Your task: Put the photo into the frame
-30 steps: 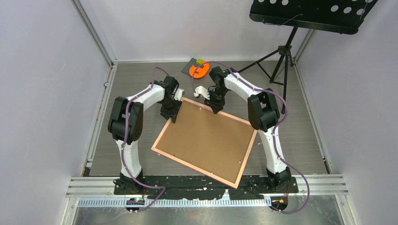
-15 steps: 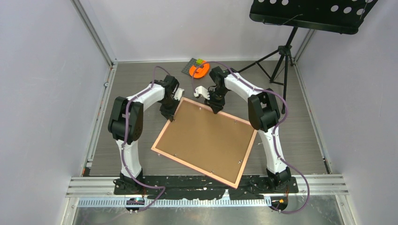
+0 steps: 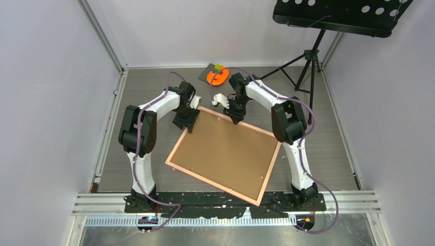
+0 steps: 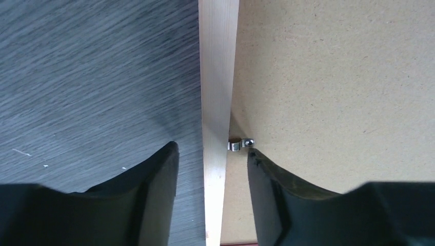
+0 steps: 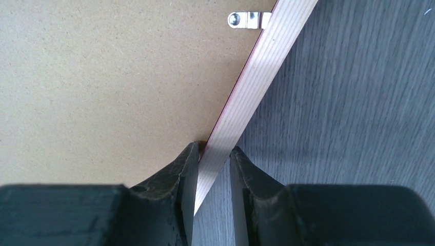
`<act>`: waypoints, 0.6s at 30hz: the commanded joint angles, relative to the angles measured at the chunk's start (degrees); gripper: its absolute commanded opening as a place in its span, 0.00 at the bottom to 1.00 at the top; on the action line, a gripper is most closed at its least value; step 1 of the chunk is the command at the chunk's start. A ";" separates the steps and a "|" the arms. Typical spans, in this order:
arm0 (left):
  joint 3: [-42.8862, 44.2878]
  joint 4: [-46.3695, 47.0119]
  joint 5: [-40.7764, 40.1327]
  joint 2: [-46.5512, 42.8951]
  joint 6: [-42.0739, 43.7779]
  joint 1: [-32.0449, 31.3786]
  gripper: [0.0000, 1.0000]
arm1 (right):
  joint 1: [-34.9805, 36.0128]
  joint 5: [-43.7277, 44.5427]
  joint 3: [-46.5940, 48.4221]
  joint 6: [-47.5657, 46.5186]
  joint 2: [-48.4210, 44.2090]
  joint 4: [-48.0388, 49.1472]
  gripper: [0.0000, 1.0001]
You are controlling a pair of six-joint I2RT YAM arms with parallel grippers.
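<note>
The pink frame [image 3: 211, 183] lies face down on the table, filled by a plain brown backing board [image 3: 225, 154]. The photo is hidden. My left gripper [image 3: 185, 123] is open and straddles the frame's left rail [image 4: 218, 77], one finger over the table and the other over the board [image 4: 333, 77], beside a small metal clip [image 4: 240, 144]. My right gripper [image 3: 236, 119] is shut on the far rail [image 5: 267, 66], which runs between its fingers [image 5: 214, 148]. Another clip [image 5: 246, 20] sits further along that rail on the board [image 5: 102, 77].
An orange spool [image 3: 218, 77] and a dark card with coloured squares [image 3: 213, 69] lie at the back. A white plastic part [image 3: 218, 99] is mounted on each of my grippers. A music stand's tripod [image 3: 308, 61] stands back right. Walls close in on both sides.
My left gripper has shifted slightly at the frame's left rail. The frame and the right arm have not visibly moved.
</note>
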 commanded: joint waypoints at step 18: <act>-7.52 -1.28 11.37 -5.03 -1.98 5.26 0.24 | 3.08 2.28 16.75 3.48 5.34 4.04 0.06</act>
